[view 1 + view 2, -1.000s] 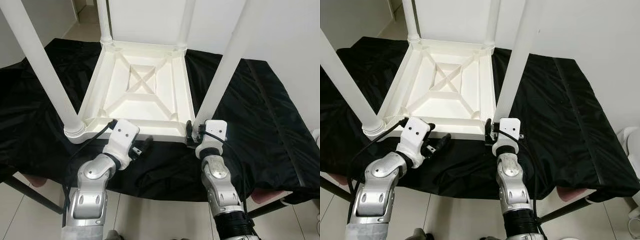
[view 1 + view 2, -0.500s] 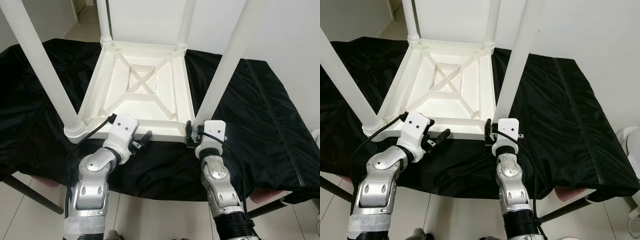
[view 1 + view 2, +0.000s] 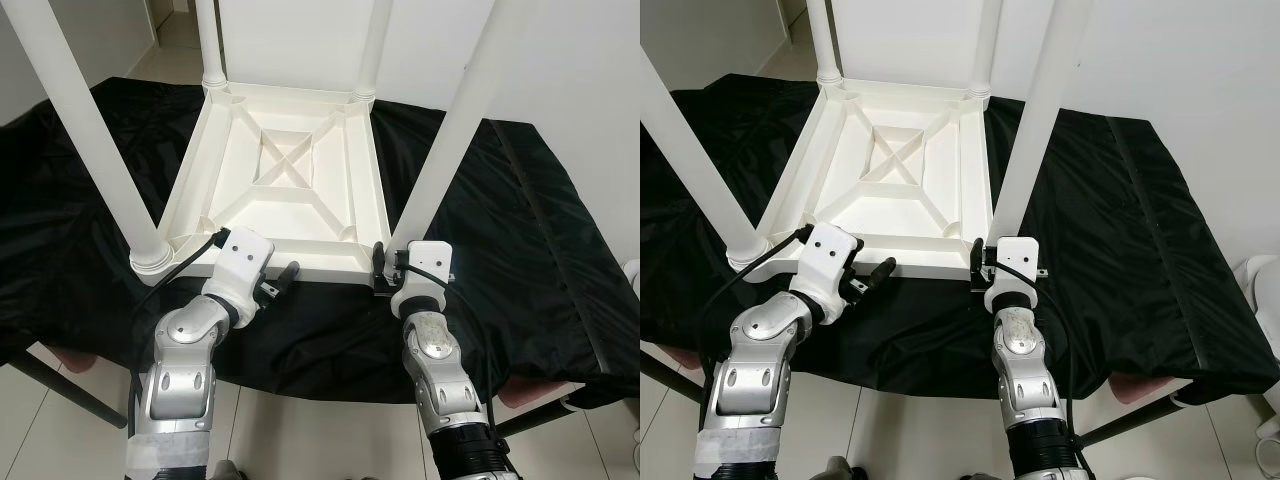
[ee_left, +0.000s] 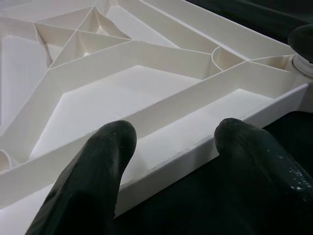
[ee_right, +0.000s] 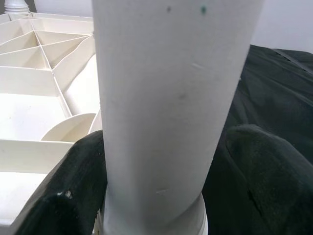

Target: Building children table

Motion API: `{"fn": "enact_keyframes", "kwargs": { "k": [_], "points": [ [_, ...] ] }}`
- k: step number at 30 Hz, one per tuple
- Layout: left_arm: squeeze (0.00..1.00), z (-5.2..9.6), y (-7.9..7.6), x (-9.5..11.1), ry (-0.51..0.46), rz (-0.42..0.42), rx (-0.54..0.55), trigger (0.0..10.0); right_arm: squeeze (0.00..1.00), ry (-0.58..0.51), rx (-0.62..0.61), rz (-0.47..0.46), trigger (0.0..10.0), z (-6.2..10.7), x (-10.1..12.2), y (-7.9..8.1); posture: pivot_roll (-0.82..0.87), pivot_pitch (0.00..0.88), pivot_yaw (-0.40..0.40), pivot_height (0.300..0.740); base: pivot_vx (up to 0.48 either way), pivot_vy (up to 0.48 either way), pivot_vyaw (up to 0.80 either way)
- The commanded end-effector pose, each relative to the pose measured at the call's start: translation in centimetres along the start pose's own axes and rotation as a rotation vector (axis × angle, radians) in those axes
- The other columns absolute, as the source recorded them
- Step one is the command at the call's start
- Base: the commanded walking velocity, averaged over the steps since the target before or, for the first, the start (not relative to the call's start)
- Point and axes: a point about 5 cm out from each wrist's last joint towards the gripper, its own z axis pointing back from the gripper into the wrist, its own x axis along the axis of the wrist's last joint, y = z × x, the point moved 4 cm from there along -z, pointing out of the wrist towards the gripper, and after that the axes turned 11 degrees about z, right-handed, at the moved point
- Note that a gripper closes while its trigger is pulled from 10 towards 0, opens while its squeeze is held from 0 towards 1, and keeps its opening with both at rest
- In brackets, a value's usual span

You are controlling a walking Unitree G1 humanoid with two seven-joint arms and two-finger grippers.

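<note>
The right gripper (image 5: 161,186) is holding its two black fingers (image 5: 68,191) open around the base of the near right leg (image 3: 455,120), one finger on each side. The left gripper (image 4: 168,142) is hovering with fingers spread, straddling the near rim of the upturned white children's table (image 3: 290,185) without clamping it. That table is lying upside down, ribbed underside facing up, all four legs standing upward, on a black cloth (image 3: 540,230) covering the tabletop.
</note>
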Motion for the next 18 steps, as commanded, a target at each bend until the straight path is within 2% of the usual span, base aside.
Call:
{"fn": "enact_keyframes", "kwargs": {
  "k": [1, 3, 5, 8, 9, 10, 13, 15, 18],
  "points": [
    [0.0, 0.3, 1.8, -0.1, -0.059, 0.058, 0.326, 10.0, 0.0, 0.049, -0.018, 0.019, 10.0, 0.3, -1.2, -0.6, -0.03, 0.075, -0.046, 0.74, 0.0, 0.0, 0.0],
    [0.0, 0.3, 1.9, -0.1, -0.061, 0.055, 0.325, 10.0, 0.0, 0.047, -0.02, 0.021, 10.0, 0.3, -1.2, -0.7, -0.03, 0.075, -0.046, 0.74, 0.0, 0.0, 0.0],
    [0.0, 0.4, 1.3, 0.3, -0.09, 0.009, 0.268, 10.0, 0.0, 0.002, 0.006, -0.006, 10.0, 0.5, -0.7, -1.2, -0.03, 0.081, -0.044, 0.74, 0.0, 0.0, 0.0],
    [0.0, 0.4, 0.8, 0.4, -0.095, -0.007, 0.224, 10.0, 0.0, -0.031, 0.033, -0.016, 10.0, 0.7, -0.4, -1.5, -0.03, 0.081, -0.044, 0.74, 0.0, 0.0, 0.0],
    [0.0, 0.4, 0.8, 0.4, -0.095, -0.007, 0.224, 10.0, 0.0, -0.031, 0.033, -0.016, 10.0, 0.7, -0.4, -1.5, -0.03, 0.081, -0.044, 0.74, 0.0, 0.0, 0.0],
    [0.0, 0.5, 0.2, 0.3, -0.09, -0.015, 0.172, 10.0, 0.0, -0.032, 0.088, -0.03, 10.0, 0.8, -0.6, -1.6, -0.03, 0.084, -0.044, 0.74, 0.0, 0.0, 0.0],
    [0.0, 0.5, 0.0, 0.2, -0.088, -0.019, 0.152, 10.0, 0.0, -0.031, 0.109, -0.036, 10.0, 0.8, -0.7, -1.6, -0.03, 0.084, -0.044, 0.74, 0.0, 0.0, 0.0],
    [0.0, 0.7, -1.8, 0.0, -0.071, -0.041, 0.038, 10.0, 0.0, -0.058, 0.217, -0.02, 10.0, 0.6, -0.7, -1.9, -0.03, 0.09, -0.042, 0.74, 0.0, 0.0, 0.0],
    [0.0, 0.8, -2.3, -0.1, -0.066, -0.047, 0.005, 10.0, 0.0, -0.066, 0.247, -0.015, 10.0, 0.6, -0.7, -2.0, -0.03, 0.09, -0.042, 0.74, 0.0, 0.0, 0.0]
  ]
}}
